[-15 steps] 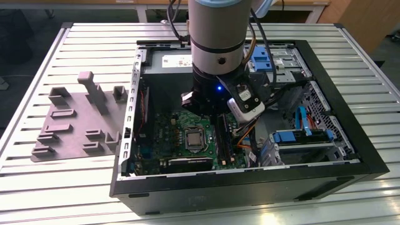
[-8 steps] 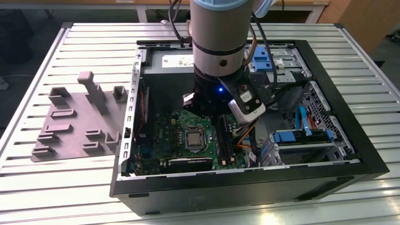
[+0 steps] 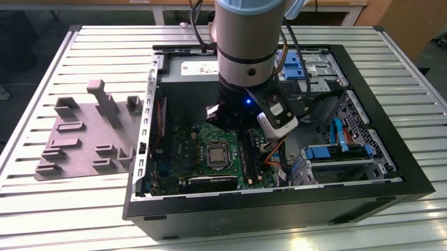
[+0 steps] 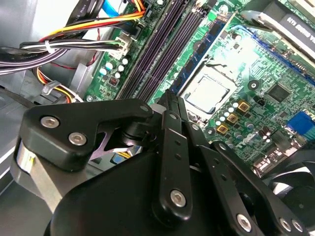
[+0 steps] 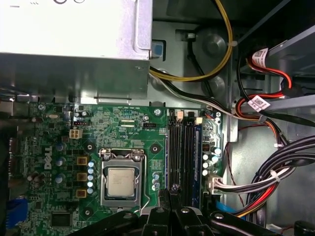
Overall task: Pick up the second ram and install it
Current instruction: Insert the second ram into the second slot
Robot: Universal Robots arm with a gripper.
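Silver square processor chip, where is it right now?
In the exterior view, the silver square processor chip sits on the green motherboard inside the open black computer case, just to that view's left of the long black memory slots.

A silvery metal table top (image 3: 70,209) of long parallel slats catches bright glare along its near edge, while a pale wooden bench (image 3: 328,4) and a brown wooden panel (image 3: 419,26) stand behind it, and grey floor (image 3: 12,112) shows at the exterior view's left.
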